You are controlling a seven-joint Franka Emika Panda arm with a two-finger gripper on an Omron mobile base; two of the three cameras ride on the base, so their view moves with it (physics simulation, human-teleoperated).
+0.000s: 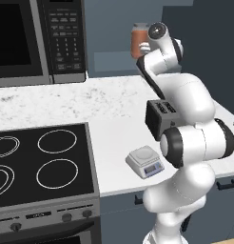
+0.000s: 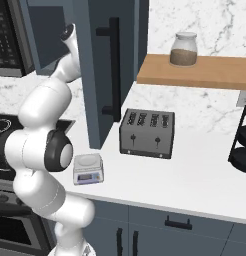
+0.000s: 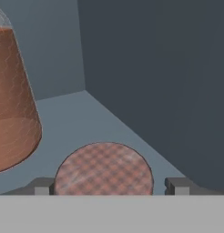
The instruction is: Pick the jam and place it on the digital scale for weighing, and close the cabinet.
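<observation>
In the hand view the jam (image 3: 104, 168) shows its round brownish checked lid on the cabinet shelf. My gripper (image 3: 109, 186) is open around it, with one fingertip (image 3: 43, 186) against the lid's left edge and the other a small gap off its right edge. The slate-blue cabinet stands open, its door (image 2: 102, 65) with the dark bar handle swung out over the counter. My arm reaches up into the cabinet (image 1: 109, 62). The digital scale (image 1: 145, 162) (image 2: 88, 169) sits near the counter's front edge with nothing on its plate.
A taller orange-brown jar (image 3: 11, 100) (image 1: 139, 38) stands close beside the jam. A dark toaster (image 1: 159, 116) (image 2: 147, 132) sits behind the scale. Microwave (image 1: 38, 38) and stove (image 1: 43, 162) are to the left. A wooden shelf holds a glass jar (image 2: 184, 49).
</observation>
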